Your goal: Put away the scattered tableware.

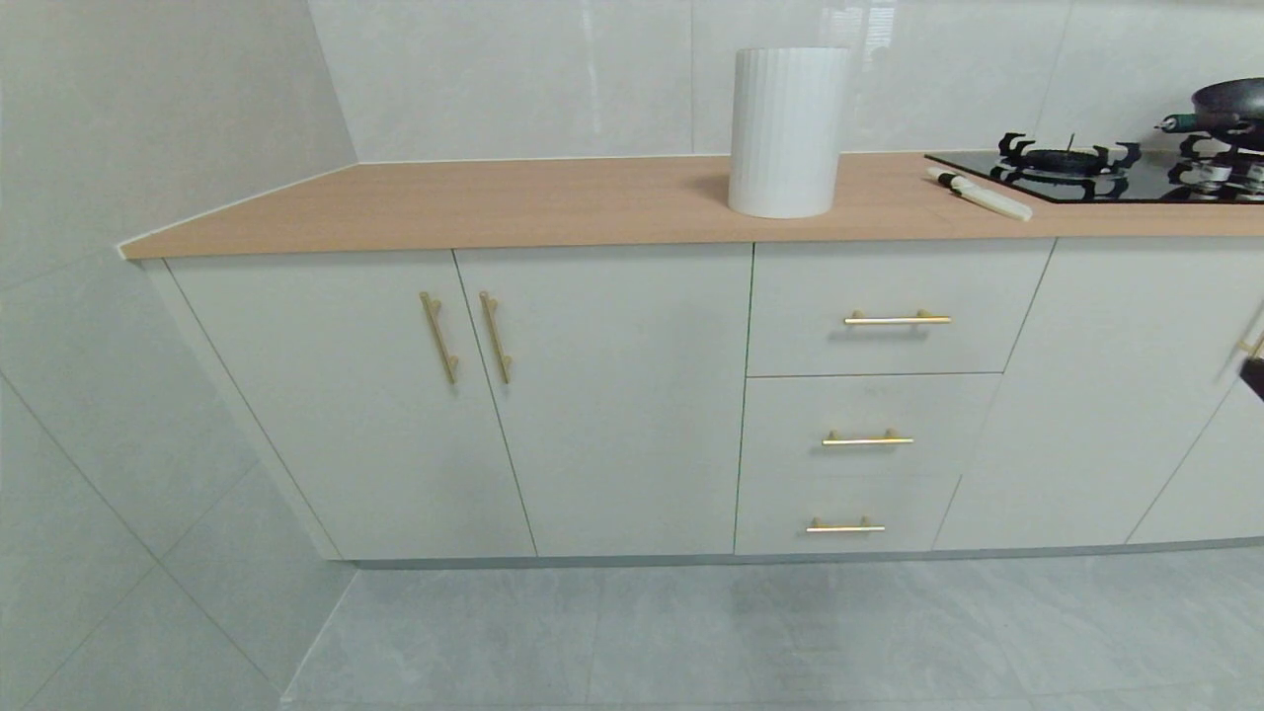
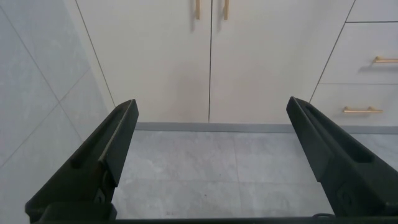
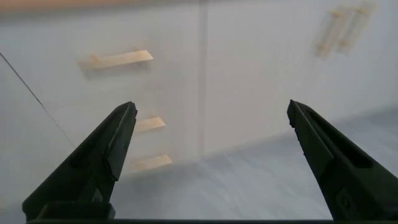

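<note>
Both left gripper [image 2: 211,106] and right gripper [image 3: 210,106] hung wide and empty; I feared a shallow pinch might nudge the knife [image 1: 978,194] off the counter [image 1: 494,202].

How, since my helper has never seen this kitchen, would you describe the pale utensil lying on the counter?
Find the wooden countertop and its black gas hob at the right. Just left of the hob lies the cream utensil. Unlike the tall ribbed white container, it is slim and flat.
</note>
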